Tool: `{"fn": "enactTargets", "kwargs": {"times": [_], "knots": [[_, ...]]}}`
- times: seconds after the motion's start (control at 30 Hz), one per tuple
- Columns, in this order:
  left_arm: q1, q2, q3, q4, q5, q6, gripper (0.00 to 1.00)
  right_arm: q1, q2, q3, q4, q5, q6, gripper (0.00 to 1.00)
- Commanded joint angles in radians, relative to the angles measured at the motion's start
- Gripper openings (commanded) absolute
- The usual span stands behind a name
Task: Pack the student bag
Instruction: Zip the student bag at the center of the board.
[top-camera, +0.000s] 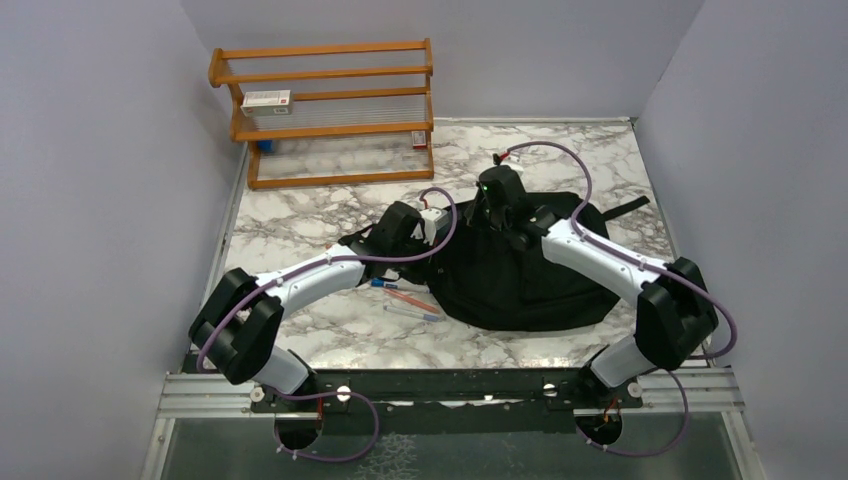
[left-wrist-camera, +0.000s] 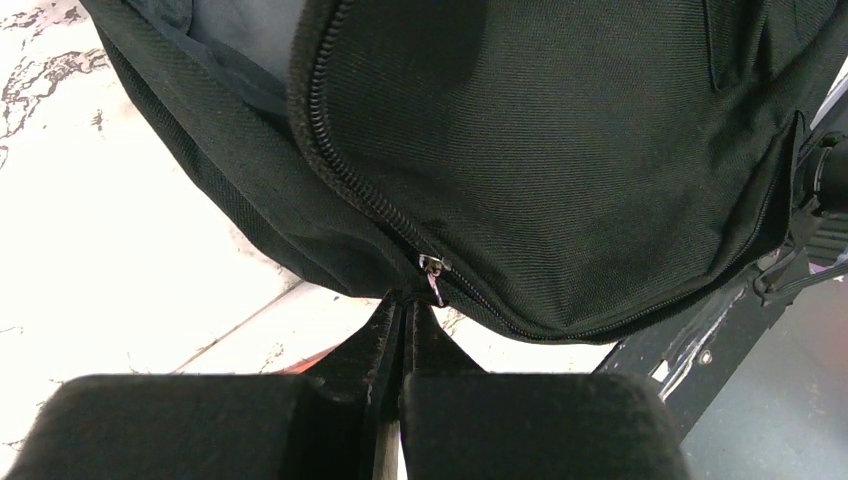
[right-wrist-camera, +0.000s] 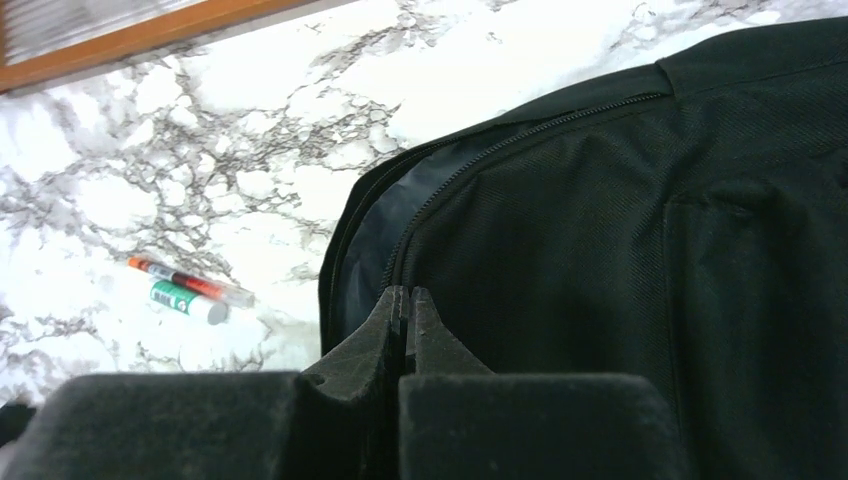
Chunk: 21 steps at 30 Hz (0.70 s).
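- One student bag (top-camera: 520, 275), two arms (left arm (top-camera: 300, 280), right arm (top-camera: 600, 255)), one wooden rack (top-camera: 330, 110) carrying a larger white box, a small red-and-white box (top-camera: 266, 99) and a blue item, and three slim pens (top-camera: 405, 298) countable from above.
- The student bag lies flat on the worktop (top-camera: 300, 220), a little right of centre, between the two arms and in front of the rack. The pens lie just beside its left edge.
- The right wrist view shows one orange-red pen (right-wrist-camera: 190, 282) and one green-banded marker (right-wrist-camera: 185, 301) side by side (whether they are among the three above I cannot tell).
- The left fingers (left-wrist-camera: 385, 335) are pressed together, tips at the bag's lower seam. The small metal zipper pull (left-wrist-camera: 433, 268) hangs right at the tips, and I cannot tell if its tab is pinched.
- The right fingers (right-wrist-camera: 375, 340) are pressed together too, tips against the bag's edge beside the zipper (right-wrist-camera: 440, 190). Whether fabric is caught between them cannot be seen.
- The bag is soft, rounded black woven fabric with a fine diagonal rib, its zipper partly undone over a grey lining.
- The worktop is smooth, white marble-patterned with grey veins. The rack has orange-brown rails and ribbed clear shelves. The fingers are matt black wedges.
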Motion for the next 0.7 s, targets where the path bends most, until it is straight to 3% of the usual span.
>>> {"fn": "enactTargets", "kwargs": {"times": [0.0,0.3,0.5,0.57,0.67], "knots": [[0.003,0.014,0.024,0.019,0.023,0.016,0.00,0.003,-0.083,-0.028,0.036,-0.048,-0.020,0.01],[0.004,0.008,0.022,0.018,0.023,0.020,0.00,0.003,-0.103,-0.020,0.020,-0.040,-0.022,0.01],[0.003,0.003,0.015,0.017,0.022,0.023,0.00,0.003,-0.154,-0.047,0.104,0.004,-0.097,0.02],[0.003,-0.002,0.015,0.015,0.022,0.025,0.00,0.003,-0.155,-0.032,0.090,0.063,-0.144,0.06],[0.004,-0.013,0.015,0.013,0.019,0.026,0.00,0.004,-0.124,0.019,0.017,0.172,-0.229,0.22]]}}
